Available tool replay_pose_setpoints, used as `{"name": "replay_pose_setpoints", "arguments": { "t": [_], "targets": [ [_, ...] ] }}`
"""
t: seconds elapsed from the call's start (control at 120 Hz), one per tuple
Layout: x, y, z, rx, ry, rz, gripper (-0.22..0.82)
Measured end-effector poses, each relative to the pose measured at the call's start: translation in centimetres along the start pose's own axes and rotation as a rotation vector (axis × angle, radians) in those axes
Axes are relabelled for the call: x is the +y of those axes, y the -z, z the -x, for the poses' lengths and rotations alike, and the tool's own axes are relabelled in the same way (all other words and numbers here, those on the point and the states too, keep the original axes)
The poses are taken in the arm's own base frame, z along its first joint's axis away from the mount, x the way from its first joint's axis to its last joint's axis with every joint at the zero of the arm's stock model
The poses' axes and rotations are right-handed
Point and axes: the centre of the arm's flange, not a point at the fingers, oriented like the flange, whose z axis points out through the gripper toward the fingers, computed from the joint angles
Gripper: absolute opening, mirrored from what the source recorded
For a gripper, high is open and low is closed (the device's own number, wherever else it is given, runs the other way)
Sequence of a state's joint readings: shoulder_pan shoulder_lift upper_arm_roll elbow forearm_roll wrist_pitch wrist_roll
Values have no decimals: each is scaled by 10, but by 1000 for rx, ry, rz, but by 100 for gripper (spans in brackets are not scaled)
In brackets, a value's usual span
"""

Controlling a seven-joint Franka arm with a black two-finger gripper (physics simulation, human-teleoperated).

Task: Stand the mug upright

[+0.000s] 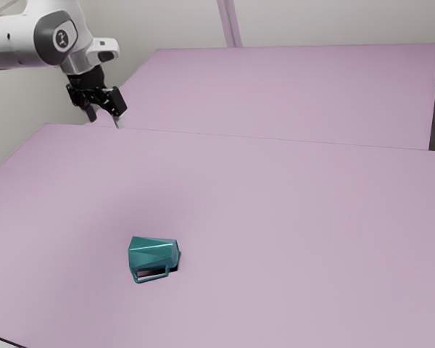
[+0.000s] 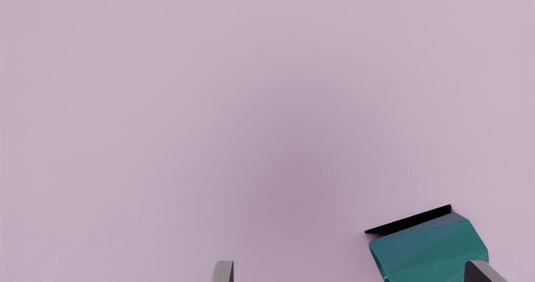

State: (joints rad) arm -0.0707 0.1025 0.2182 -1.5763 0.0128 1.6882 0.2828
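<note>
Above the table (image 1: 290,217), the gripper (image 1: 106,122) gapes wide, apart from the mug (image 1: 153,251).

White arm (image 1: 11,43) at the exterior view's upper left, pincer (image 1: 106,121) downward, fingers (image 2: 222,272) well apart.

White arm (image 1: 13,43), dark-grey joint cap.

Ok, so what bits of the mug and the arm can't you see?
- Underside of the mug: in the exterior view, its own body hides it.
- Part of the mug in the wrist view: cut off by the bottom edge, with a finger covering some too.
- Rest of the arm: cut off by the exterior view's left edge.
</note>
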Motion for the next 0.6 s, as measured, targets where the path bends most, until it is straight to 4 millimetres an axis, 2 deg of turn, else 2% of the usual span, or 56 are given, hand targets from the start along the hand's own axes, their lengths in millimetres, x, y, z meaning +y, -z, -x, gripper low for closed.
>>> {"name": "replay_pose_setpoints", "arguments": {
  "t": [0.125, 0.2, 0.35, 0.467, 0.533, 0.6],
  "targets": [
    [-6, 2, 4, 23, 3, 1, 60],
    [-5, -8, 15, 14, 5, 14, 60],
    [8, -40, 69, 47, -8, 61, 60],
    [23, -72, 112, 153, -21, 193, 60],
    [18, -87, 129, 224, -1, 291, 60],
    [8, -114, 146, 293, 51, 430, 60]
  ]
}}
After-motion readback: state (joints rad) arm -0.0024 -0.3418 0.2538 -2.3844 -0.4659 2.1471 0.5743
